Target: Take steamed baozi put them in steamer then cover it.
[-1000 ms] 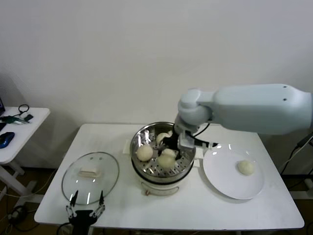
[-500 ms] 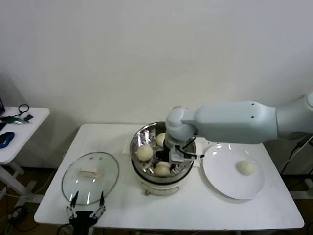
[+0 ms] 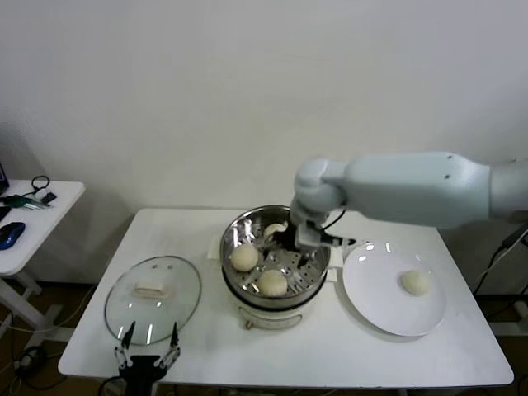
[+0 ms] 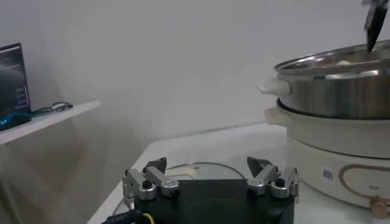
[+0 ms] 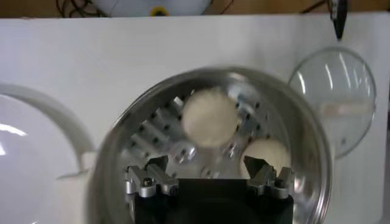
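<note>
Right hand [image 5: 207, 173] spread wide and empty above steamer [image 3: 247, 224], three baozi [image 3: 272, 283] inside beneath it, fourth baozi [image 3: 415, 282] on plate [image 3: 371, 297] beside, cover [image 3: 153, 299] on bench [image 3: 330, 346] near open, empty left hand [image 3: 148, 356].

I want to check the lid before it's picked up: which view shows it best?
The head view: the whole lid lies flat on the table. The right wrist view shows most of it, the left wrist view only its edge.

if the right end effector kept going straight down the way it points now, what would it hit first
Most likely the perforated floor of the steamer, or the baozi just ahead of the open right end effector; depth is unclear, so I can't say which comes first.
</note>
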Robot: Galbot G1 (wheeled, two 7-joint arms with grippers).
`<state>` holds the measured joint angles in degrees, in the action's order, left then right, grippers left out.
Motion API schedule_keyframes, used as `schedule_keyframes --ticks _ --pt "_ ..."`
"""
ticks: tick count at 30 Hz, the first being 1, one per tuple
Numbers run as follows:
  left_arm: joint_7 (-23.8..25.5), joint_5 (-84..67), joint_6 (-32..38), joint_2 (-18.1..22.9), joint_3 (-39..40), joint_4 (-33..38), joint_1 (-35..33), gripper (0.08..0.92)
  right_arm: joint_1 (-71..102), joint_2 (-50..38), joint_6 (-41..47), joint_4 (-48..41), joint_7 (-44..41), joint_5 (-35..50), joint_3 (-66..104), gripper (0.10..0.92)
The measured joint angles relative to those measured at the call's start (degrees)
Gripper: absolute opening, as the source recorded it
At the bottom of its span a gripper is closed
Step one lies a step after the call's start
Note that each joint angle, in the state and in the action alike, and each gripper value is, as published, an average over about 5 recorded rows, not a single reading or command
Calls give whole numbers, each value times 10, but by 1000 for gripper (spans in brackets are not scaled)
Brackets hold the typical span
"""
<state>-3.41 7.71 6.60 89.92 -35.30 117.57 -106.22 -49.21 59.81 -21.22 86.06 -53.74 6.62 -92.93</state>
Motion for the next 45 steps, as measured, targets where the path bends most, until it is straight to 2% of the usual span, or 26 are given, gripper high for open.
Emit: schedule_keyframes --ticks 5,9,21,31,45 --pt "0 0 0 -2 0 -3 3 823 -53 -54 45 -47 -38 84 -43 823" --pt "1 -1 -1 -3 1 -6 5 823 -64 -111 95 -76 -55 119 -69 823" --pt "4 -1 -4 -1 1 -13 10 823 78 -243 196 -150 -65 86 -4 823" --pt "3 0 -4 6 1 -17 7 823 243 -260 221 -227 -60 29 125 823" --pt "1 6 -2 6 2 -21 2 823 380 -232 233 -304 -47 -5 247 823"
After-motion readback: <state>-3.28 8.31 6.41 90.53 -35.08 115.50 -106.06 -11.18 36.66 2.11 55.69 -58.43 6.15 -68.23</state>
